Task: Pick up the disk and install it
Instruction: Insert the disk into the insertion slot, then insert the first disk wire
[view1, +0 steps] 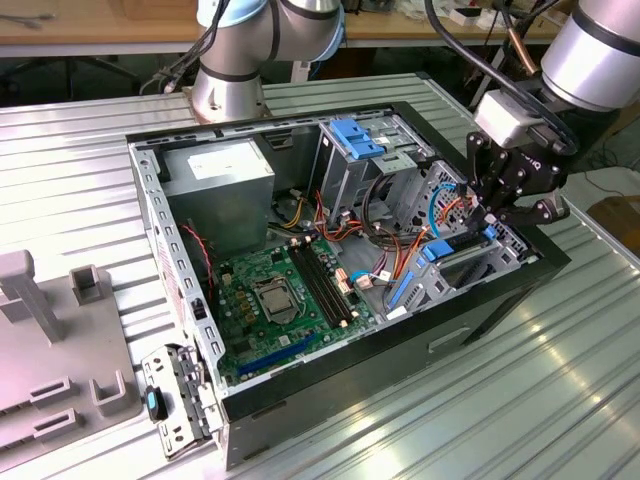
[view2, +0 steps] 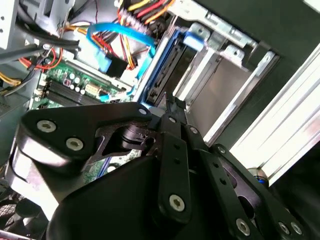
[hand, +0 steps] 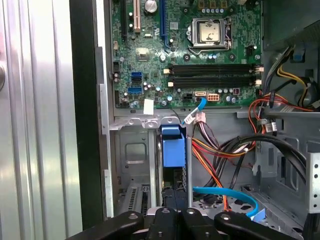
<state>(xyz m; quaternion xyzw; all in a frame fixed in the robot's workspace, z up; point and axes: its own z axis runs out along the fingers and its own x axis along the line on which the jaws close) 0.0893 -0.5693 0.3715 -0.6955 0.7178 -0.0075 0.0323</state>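
Open computer case (view1: 150, 200) on a ribbed metal table (view1: 560, 380). The claw (hand: 176, 214) appears closed and empty; the disk (hand: 172, 146) stands edge-up just ahead of its fingertips, partly inside the metal drive bay (hand: 131, 150). The disk looks rigid, fairly heavy and shock-sensitive. Its blue carrier rails, not the drive's faces, seem the safest hold. Loose cables (hand: 220, 155) hang just beside the claw.
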